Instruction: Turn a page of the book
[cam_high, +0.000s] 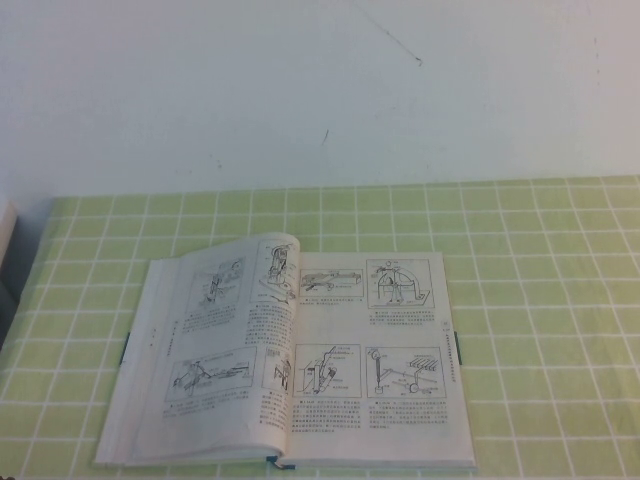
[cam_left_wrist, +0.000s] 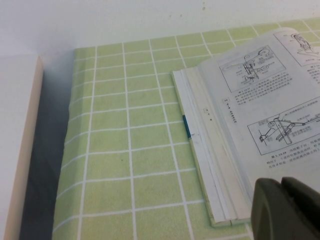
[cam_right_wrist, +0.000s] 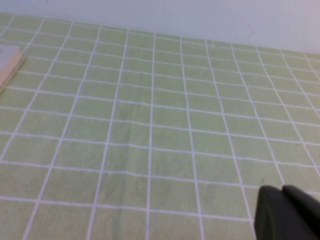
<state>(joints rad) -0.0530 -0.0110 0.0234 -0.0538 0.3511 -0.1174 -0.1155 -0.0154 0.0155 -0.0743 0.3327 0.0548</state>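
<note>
The left gripper (cam_left_wrist: 282, 207) hangs just off the near left corner of the book (cam_high: 290, 360), its two dark fingers pressed together with only a thin seam between them and nothing held. It touches neither paper nor cover. The right gripper (cam_right_wrist: 286, 212) sits well away from the book on its right side, over bare checked cloth, fingers likewise closed and empty; only a corner of the book's page block shows at the edge of the right wrist view.

The book lies open and flat on the green-and-white checked tablecloth (cam_high: 540, 280), nearer the robot's edge than the wall. Both open faces carry black technical drawings with blocks of text. At the spine, one page (cam_high: 275, 265) stands slightly lifted and curled at its far end, arching over the gutter rather than lying flat. Thin dark cover edges show at the book's left and right sides, and a small blue ribbon (cam_high: 278, 462) peeks out at the spine's near end. Beyond the book, the cloth ends at a plain white wall (cam_high: 320, 90).
</note>
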